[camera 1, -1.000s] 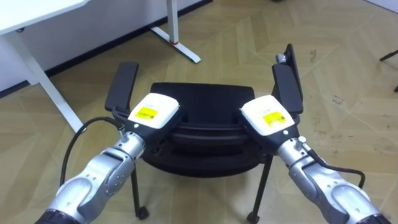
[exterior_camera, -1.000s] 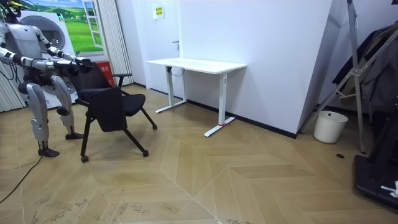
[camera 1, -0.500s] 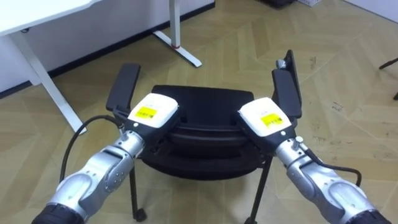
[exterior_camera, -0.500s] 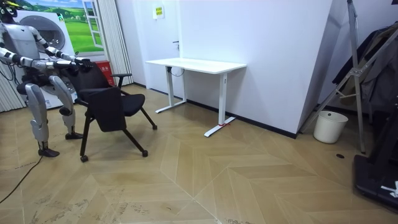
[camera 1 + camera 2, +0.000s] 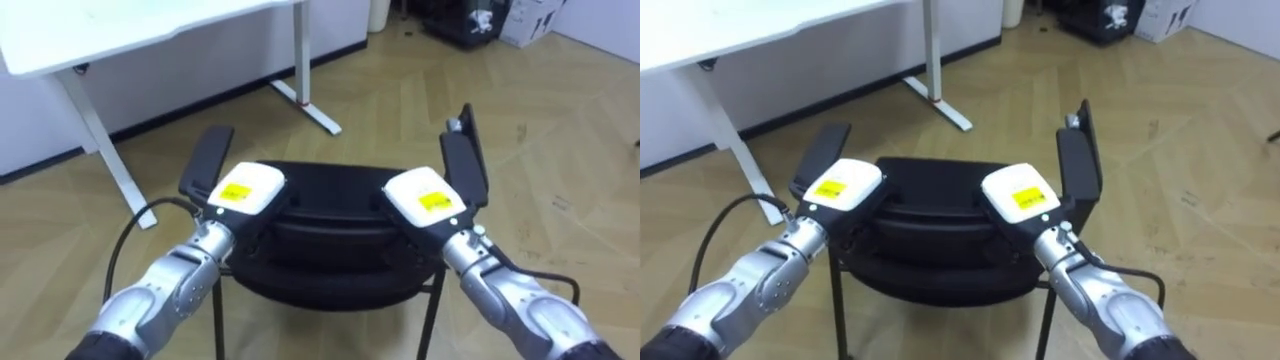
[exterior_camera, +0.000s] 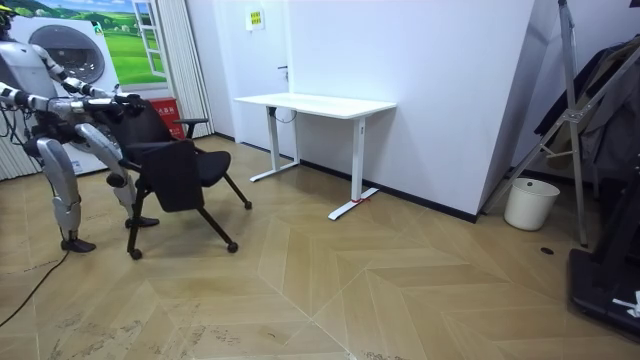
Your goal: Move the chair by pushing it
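Robot stepped forward, left hand (image 5: 245,190) and right hand (image 5: 425,198) atop chair (image 5: 332,190) back, grip unclear.

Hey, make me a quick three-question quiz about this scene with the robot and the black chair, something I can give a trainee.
1. True or false: the left hand and the right hand both lie on top of the backrest of the chair.
2. What stands beyond the chair, by the wall? A) a white desk B) a sofa C) a fridge
3. Fill in: in the room view, a white ___ stands on the floor by the wall, towards the room view's right.
Key: 1 true; 2 A; 3 bin.
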Robot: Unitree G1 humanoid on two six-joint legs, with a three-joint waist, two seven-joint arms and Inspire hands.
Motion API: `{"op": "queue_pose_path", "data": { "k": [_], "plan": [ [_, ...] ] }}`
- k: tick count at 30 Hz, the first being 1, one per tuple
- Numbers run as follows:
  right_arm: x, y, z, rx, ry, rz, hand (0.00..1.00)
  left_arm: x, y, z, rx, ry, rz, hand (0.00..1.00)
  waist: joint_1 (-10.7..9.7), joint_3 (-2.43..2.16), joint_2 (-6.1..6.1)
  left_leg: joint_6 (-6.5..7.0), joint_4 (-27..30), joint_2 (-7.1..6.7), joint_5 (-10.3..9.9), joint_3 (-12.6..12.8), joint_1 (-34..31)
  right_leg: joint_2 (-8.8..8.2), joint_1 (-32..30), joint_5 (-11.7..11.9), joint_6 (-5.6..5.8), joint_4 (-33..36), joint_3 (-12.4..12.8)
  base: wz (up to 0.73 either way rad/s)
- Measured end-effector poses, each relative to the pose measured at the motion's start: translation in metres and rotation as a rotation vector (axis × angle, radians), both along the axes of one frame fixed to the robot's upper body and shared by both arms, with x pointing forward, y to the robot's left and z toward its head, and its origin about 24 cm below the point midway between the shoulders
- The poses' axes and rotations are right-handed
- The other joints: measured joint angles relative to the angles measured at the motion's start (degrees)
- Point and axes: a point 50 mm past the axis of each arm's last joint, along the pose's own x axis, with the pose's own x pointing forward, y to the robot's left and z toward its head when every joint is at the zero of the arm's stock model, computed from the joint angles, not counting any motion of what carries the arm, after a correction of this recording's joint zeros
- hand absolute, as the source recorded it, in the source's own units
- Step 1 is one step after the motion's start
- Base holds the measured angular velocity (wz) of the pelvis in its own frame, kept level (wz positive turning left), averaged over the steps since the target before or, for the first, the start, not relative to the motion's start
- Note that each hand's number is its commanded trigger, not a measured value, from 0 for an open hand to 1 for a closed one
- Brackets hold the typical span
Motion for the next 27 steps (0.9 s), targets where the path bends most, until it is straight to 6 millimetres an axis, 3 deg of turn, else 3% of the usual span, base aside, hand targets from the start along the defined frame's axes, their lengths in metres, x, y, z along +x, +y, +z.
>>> {"op": "queue_pose_path", "data": {
  "k": [2, 4, 5, 7, 8, 9, 10, 12, 13, 16, 18, 20, 21, 22, 24, 25, 26, 27],
  "plan": [
    [0.001, 0.002, 0.003, 0.0, -0.025, 0.005, 1.0, 0.001, 0.002, 0.004, 0.002, -0.016, -0.001, 1.0, -0.12, 0.1, -1.17, 1.03, -1.01, -1.41, 0.48, 1.82, 0.95, -1.71, 0.01, -0.43, 0.88, 0.1, 0.13, 0.01],
    [0.001, 0.0, 0.006, -0.013, -0.044, 0.006, 1.0, 0.002, 0.001, 0.006, -0.002, -0.025, -0.006, 1.0, -0.21, -0.21, -1.91, 2.26, -0.56, -3.21, -0.73, 2.96, 1.06, -3.96, 0.05, -1.17, 2.2, 0.78, -0.09, -0.08],
    [0.002, -0.001, 0.009, -0.019, -0.06, 0.003, 1.0, 0.002, -0.001, 0.008, -0.014, -0.031, -0.007, 1.0, -0.41, -0.15, -2.28, 3.08, -0.26, -4.48, -1.91, 3.85, 1.34, -5.57, -0.5, -1.87, 3.41, 3.71, -0.34, -0.12],
    [0.003, -0.004, 0.012, -0.037, -0.071, 0.0, 1.0, 0.003, -0.005, 0.008, -0.028, -0.031, -0.003, 1.0, -0.27, 0.08, -1.97, 4.15, 0.84, -5.56, -3.11, 5.26, 2.06, -9.0, -4.01, -1.34, 4.34, 14.01, -2.08, -0.15],
    [0.002, -0.005, 0.011, -0.038, -0.067, 0.0, 1.0, 0.002, -0.006, 0.006, -0.03, -0.025, -0.003, 1.0, -0.32, 0.26, -1.97, 4.7, 1.89, -6.08, -4.79, 5.83, 3.09, -10.81, -5.72, 0.6, 5.0, 20.31, -1.76, -0.05],
    [-0.001, -0.005, 0.008, -0.038, -0.056, -0.004, 1.0, 0.001, -0.006, 0.005, -0.03, -0.018, -0.007, 1.0, -0.38, 0.43, -1.76, 5.23, 2.51, -6.0, -6.43, 5.82, 4.45, -12.16, -7.22, 3.79, 4.34, 25.4, -1.67, 0.0],
    [-0.003, -0.006, 0.006, -0.036, -0.052, -0.008, 1.0, 0.0, -0.007, 0.005, -0.028, -0.015, -0.011, 1.0, -0.5, 0.62, -1.51, 5.41, 2.54, -6.02, -7.13, 5.57, 5.22, -12.46, -7.85, 5.73, 4.15, 27.3, -1.69, 0.09],
    [-0.006, -0.005, 0.005, -0.03, -0.054, -0.014, 1.0, 0.0, -0.006, 0.005, -0.018, -0.018, -0.019, 1.0, -1.53, 0.71, -0.33, 6.49, 2.09, -6.29, -9.23, 3.09, 7.07, -12.92, -10.64, 13.55, 2.99, 32.78, -1.63, 0.2],
    [-0.006, -0.004, 0.005, -0.028, -0.057, -0.016, 1.0, 0.0, -0.005, 0.006, -0.016, -0.023, -0.02, 1.0, -1.87, 0.73, -0.2, 6.98, 1.72, -6.33, -9.24, 2.56, 7.35, -12.91, -11.5, 14.24, 2.97, 34.07, -1.54, 0.2],
    [-0.006, -0.001, 0.004, -0.015, -0.065, -0.018, 1.0, 0.001, -0.002, 0.008, -0.006, -0.046, -0.028, 1.0, -2.15, 1.1, 0.52, 7.53, -0.6, -6.04, -9.71, 1.23, 9.52, -10.97, -18.68, 10.42, 3.23, 36.78, -1.53, 0.17],
    [-0.008, 0.003, 0.002, -0.007, -0.059, -0.019, 1.0, 0.0, 0.002, 0.008, 0.007, -0.045, -0.032, 1.0, -2.0, 1.16, 0.56, 7.04, -1.34, -5.88, -10.72, 0.88, 11.85, -7.71, -24.22, 8.97, 3.26, 30.4, -0.7, 0.12],
    [-0.009, 0.004, 0.001, -0.005, -0.054, -0.018, 1.0, -0.001, 0.003, 0.006, 0.005, -0.041, -0.031, 1.0, -2.16, 1.19, 0.68, 7.27, -1.31, -6.01, -12.26, -0.24, 13.23, -5.16, -27.25, 9.3, 3.02, 21.48, -0.68, 0.29],
    [-0.01, 0.004, 0.001, -0.003, -0.052, -0.012, 1.0, -0.002, 0.004, 0.005, 0.004, -0.044, -0.034, 1.0, -2.29, 1.16, 0.54, 6.81, -1.3, -6.02, -12.99, -0.71, 14.13, -3.73, -28.55, 10.56, 2.03, 14.5, 0.11, 0.39],
    [-0.01, 0.004, 0.001, -0.002, -0.05, -0.007, 1.0, -0.003, 0.005, 0.005, 0.005, -0.044, -0.035, 1.0, -2.46, 1.09, 0.43, 6.69, -1.24, -6.1, -13.58, -1.04, 14.66, -3.01, -28.92, 11.64, 1.94, 10.64, 0.21, 0.42],
    [-0.011, 0.004, 0.001, 0.001, -0.045, 0.01, 1.0, -0.006, 0.007, 0.003, 0.002, -0.04, -0.035, 1.0, -4.46, 0.87, 0.3, 6.01, -0.04, -6.38, -16.29, -4.28, 17.11, -1.11, -27.18, 16.52, 1.99, -2.04, 1.29, 0.64],
    [-0.011, 0.004, 0.001, -0.001, -0.043, 0.014, 1.0, -0.007, 0.007, 0.003, 0.001, -0.038, -0.035, 1.0, -5.03, 0.85, 0.32, 5.8, 0.12, -6.64, -16.95, -5.12, 17.71, -1.19, -26.76, 17.62, 1.75, -3.97, 1.52, 0.69],
    [-0.011, 0.003, 0.001, -0.007, -0.04, 0.021, 1.0, -0.009, 0.007, 0.001, -0.005, -0.033, -0.031, 1.0, -5.27, 0.31, 0.01, 5.23, 0.26, -6.6, -18.35, -6.47, 19.12, -0.94, -25.76, 21.44, 0.52, -4.61, 1.85, 0.51],
    [-0.01, 0.002, 0.003, -0.013, -0.042, 0.024, 1.0, -0.009, 0.006, 0.0, -0.008, -0.03, -0.028, 1.0, -5.42, 0.13, 0.79, 4.42, 0.78, -5.41, -19.81, -7.51, 19.97, 0.35, -24.93, 22.35, -0.17, -3.83, 1.73, 0.45]
  ]
}}
